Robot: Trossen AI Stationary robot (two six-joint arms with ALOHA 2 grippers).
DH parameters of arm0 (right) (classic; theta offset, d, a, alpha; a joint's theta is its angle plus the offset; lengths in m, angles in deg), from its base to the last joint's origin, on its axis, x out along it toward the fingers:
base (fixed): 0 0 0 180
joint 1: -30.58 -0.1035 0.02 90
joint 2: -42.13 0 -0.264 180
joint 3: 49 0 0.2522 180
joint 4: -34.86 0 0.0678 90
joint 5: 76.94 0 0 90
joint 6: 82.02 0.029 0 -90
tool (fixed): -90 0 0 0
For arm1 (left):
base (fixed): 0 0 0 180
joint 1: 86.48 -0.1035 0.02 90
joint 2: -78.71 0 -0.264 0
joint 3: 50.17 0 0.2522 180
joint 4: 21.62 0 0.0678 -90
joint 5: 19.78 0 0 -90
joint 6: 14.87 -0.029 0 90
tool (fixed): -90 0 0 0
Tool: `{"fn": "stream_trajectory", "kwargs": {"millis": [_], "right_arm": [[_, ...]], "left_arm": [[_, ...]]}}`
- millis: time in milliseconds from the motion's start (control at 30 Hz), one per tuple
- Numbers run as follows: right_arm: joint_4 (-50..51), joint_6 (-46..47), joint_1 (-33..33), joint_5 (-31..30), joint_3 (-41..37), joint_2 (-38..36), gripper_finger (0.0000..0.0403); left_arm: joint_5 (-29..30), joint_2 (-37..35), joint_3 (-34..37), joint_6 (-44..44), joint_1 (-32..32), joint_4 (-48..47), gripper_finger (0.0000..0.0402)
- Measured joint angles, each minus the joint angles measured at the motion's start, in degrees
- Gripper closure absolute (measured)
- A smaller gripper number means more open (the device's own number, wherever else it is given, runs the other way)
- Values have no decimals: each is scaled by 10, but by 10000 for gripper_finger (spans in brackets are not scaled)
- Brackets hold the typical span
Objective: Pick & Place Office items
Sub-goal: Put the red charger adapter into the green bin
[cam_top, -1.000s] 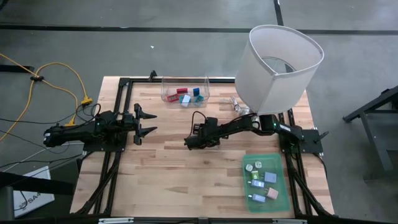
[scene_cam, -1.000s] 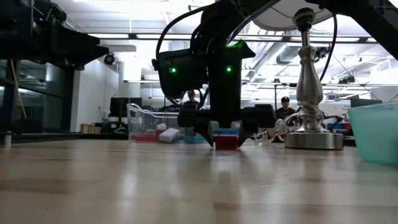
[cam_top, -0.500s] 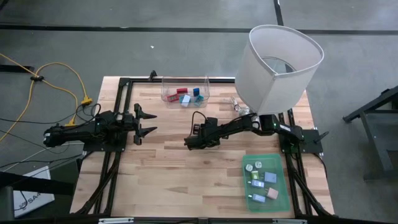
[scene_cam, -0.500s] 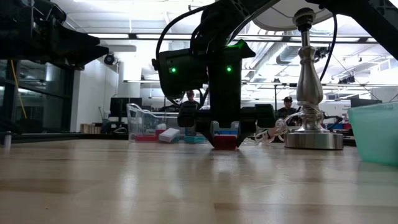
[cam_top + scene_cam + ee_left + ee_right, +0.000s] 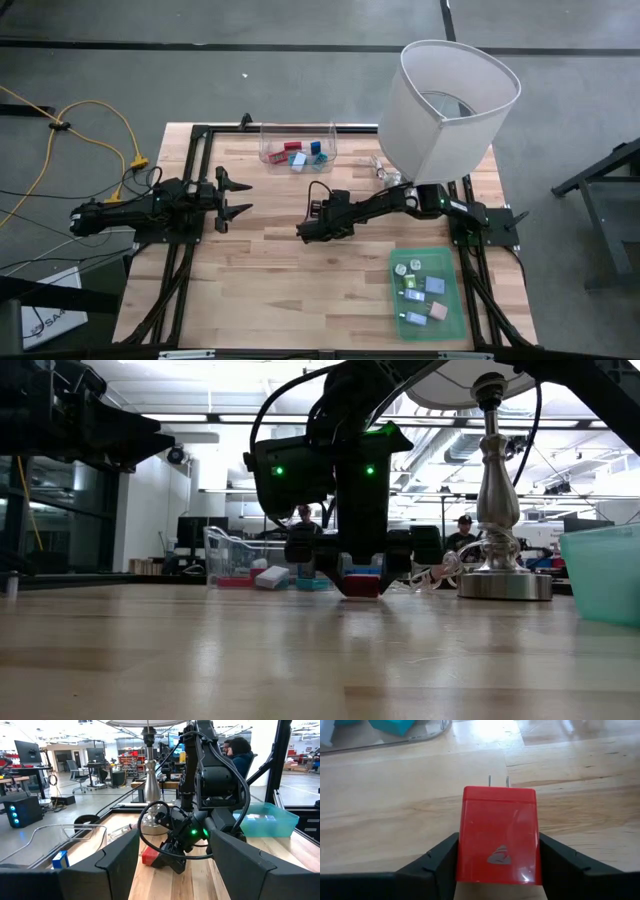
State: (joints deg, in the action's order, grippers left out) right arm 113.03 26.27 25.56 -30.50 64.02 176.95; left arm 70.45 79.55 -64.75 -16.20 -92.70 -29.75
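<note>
A red block with two metal prongs [image 5: 499, 840] sits between the fingers of my right gripper [image 5: 497, 857] near the table's middle [image 5: 302, 231]. It also shows in the low view [image 5: 362, 586] and in the left wrist view [image 5: 149, 856]. More coloured pieces lie in a clear bin [image 5: 297, 152] at the far edge. Others lie in a green tray [image 5: 428, 295] at the near right. My left gripper [image 5: 238, 197] hovers open over the table's left side, apart from everything. My right gripper pinches the red block by its two side faces [image 5: 462, 852], one finger [image 5: 437, 860] on each. It comes slanting down from the table's right. The prongs [image 5: 498, 781] point away from the gripper. Whether the block rests on the table or hangs just above it, I cannot tell.
A big white lamp [image 5: 450, 105] stands on its metal base [image 5: 503, 582] at the far right, close to the right arm. Black frame rails run along the table's left and right sides. Bare wood lies between the arms and toward the near edge.
In the low view the right gripper's fingers have drawn in from either side of the red block and shut on it. The arm has otherwise stayed in place.
</note>
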Motion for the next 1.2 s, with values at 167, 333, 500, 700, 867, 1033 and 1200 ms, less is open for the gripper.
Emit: {"fn": "stream_trajectory", "kwargs": {"millis": [167, 333, 500, 700, 867, 1033, 1200], "right_arm": [[10, 14, -8, -13, 0, 0, 193], [14, 16, -18, -13, 0, -5, 193], [17, 16, -32, -20, 0, -23, 193], [20, 10, -63, -25, 0, -56, 193], [39, 16, -100, -26, 0, -73, 194], [74, 54, -144, -13, 0, -87, 194], [108, 90, -191, -1, 0, -101, 194]], "left_arm": [[0, 0, 0, 0, 0, 0, 164], [0, 0, 0, 0, 0, 0, 164], [0, 0, 0, 0, 0, 0, 164], [0, 0, 0, 0, 0, 0, 164], [0, 0, 0, 0, 0, 0, 164], [0, 0, 0, 0, 0, 0, 164], [0, 0, 0, 0, 0, 0, 164]]}}
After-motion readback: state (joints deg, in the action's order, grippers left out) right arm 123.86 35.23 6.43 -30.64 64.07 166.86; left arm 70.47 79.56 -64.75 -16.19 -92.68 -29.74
